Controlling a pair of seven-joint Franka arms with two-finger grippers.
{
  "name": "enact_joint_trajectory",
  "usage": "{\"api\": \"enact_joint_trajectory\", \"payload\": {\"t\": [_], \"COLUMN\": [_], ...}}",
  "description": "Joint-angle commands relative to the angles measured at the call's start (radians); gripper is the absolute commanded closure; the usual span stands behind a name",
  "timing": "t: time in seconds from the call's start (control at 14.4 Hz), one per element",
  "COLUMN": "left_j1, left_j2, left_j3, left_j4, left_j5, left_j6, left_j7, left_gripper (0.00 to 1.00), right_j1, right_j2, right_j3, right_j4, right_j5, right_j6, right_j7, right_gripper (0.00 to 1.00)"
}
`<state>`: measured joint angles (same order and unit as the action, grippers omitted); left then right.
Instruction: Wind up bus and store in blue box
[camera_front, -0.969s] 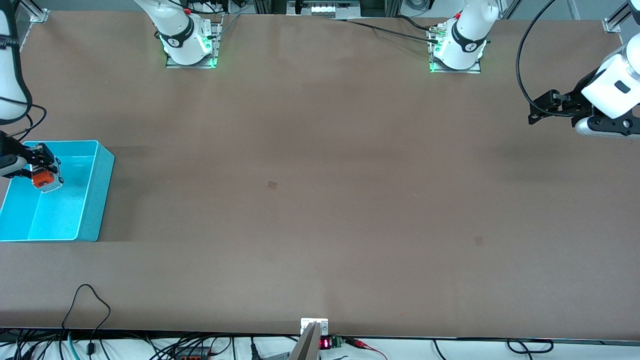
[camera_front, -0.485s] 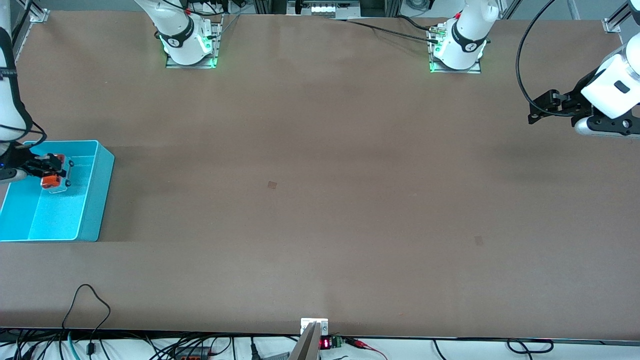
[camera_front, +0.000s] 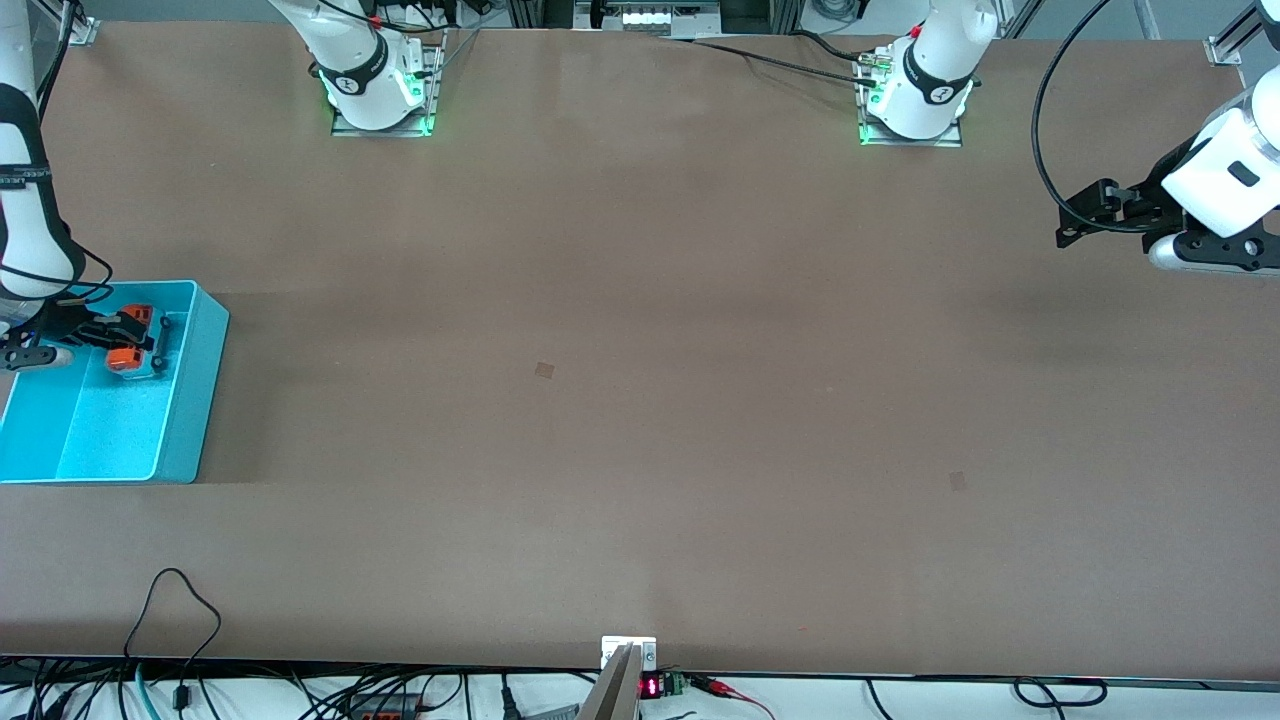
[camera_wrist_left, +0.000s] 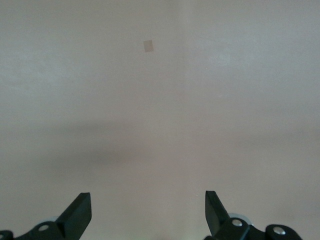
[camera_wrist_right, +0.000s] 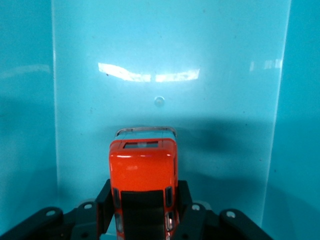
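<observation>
The orange bus (camera_front: 131, 343) with dark roof panels is inside the blue box (camera_front: 200, 400), at the box's end nearer the robot bases. My right gripper (camera_front: 128, 340) is shut on the bus from both sides. In the right wrist view the bus (camera_wrist_right: 143, 187) sits between the black fingers (camera_wrist_right: 106, 202), with the box's pale floor (camera_wrist_right: 165, 100) under it. My left gripper (camera_front: 1072, 222) hangs over bare table at the left arm's end, open and empty; its fingertips (camera_wrist_left: 80, 210) show spread wide.
The box stands at the right arm's end of the brown table (camera_front: 640, 400). Two small tape patches (camera_front: 544, 369) lie on the table. Cables (camera_front: 170, 610) run along the table's edge nearest the front camera.
My right gripper has swung the bus from tilted nose-down to level and carried it lower into the box, toward the left arm's end. The left arm has not moved.
</observation>
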<state>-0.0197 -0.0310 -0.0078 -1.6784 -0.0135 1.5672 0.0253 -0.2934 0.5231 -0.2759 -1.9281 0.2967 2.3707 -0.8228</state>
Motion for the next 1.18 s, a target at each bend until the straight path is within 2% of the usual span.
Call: {"api": "enact_joint_trajectory", "payload": {"t": [0.0,0.07,0.14,0.21,0.48,0.9,1.11], "left_j1": [0.014,0.014,0.014,0.014,0.014,0.014,0.014], "left_j2": [0.013,0.011,0.011,0.013,0.013,0.011,0.011], "left_j3": [-0.012,-0.012,-0.012,-0.012,-0.012,-0.012,-0.012], "left_j4": [0.029,0.029,0.029,0.029,0.029,0.029,0.029], "left_j5": [0.001,0.003,0.003,0.001,0.003,0.001,0.001], "left_j6": [-0.022,-0.022,-0.022,-0.022,-0.024,-0.026,-0.026], "left_j7": [0.019,0.019,0.019,0.019,0.019,0.019,0.019], "left_gripper": [0.0,0.0,0.0,0.0,0.0,0.0,0.0], "right_j1": [-0.013,-0.012,-0.012,-0.012,-0.007,0.007,0.011], "right_j2": [0.009,0.011,0.011,0.009,-0.014,-0.173,-0.257], "right_j3": [0.004,0.006,0.004,0.004,0.006,0.035,0.085], "right_j4": [0.021,0.021,0.021,0.021,0.033,0.057,0.098], "right_j5": [0.013,0.012,0.013,0.016,0.013,-0.047,-0.095], "right_j6": [-0.005,-0.005,-0.005,-0.005,-0.007,-0.045,-0.178], "right_j7": [-0.012,-0.012,-0.012,-0.012,-0.026,-0.024,-0.013], "right_gripper": [0.48,0.4,0.18,0.0,0.0,0.0,0.0]}}
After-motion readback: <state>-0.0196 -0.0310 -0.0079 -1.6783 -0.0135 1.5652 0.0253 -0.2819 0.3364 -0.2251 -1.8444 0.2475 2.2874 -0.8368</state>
